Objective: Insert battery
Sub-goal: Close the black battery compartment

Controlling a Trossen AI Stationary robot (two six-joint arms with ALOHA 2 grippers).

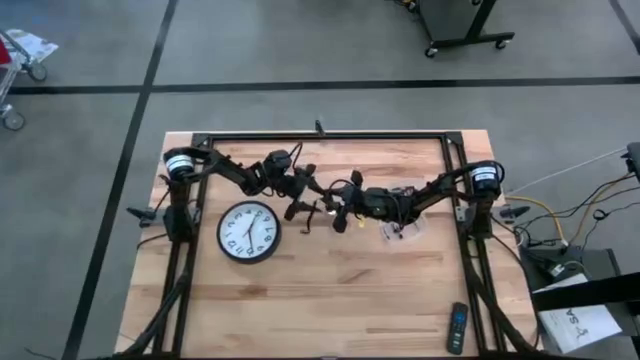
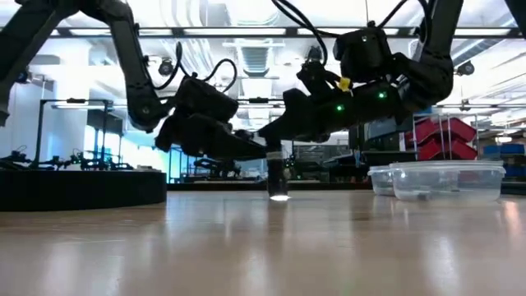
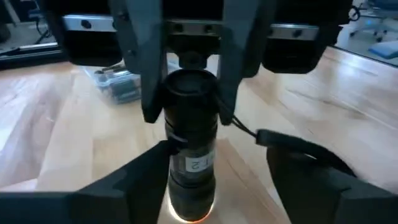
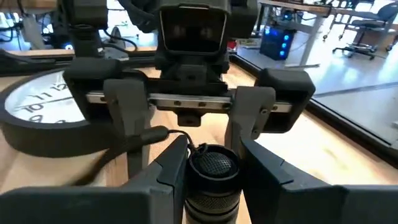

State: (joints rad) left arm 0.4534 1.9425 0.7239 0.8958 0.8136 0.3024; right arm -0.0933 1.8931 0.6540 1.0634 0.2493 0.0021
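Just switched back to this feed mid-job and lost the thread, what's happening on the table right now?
Both arms have met at the middle of the table over a small black flashlight that stands upright, lit end down on the wood. The right gripper is closed around its body, and the left gripper is open around it from the opposite side. A wall clock lies flat beside the left arm, clear plastic containers sit by the right arm, and a remote lies near the table's front corner.

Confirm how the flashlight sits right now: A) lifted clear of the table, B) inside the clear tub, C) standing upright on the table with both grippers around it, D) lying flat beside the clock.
C: the flashlight stands upright on the table, its lit end down, with the left gripper open around it and the right gripper closed on it.
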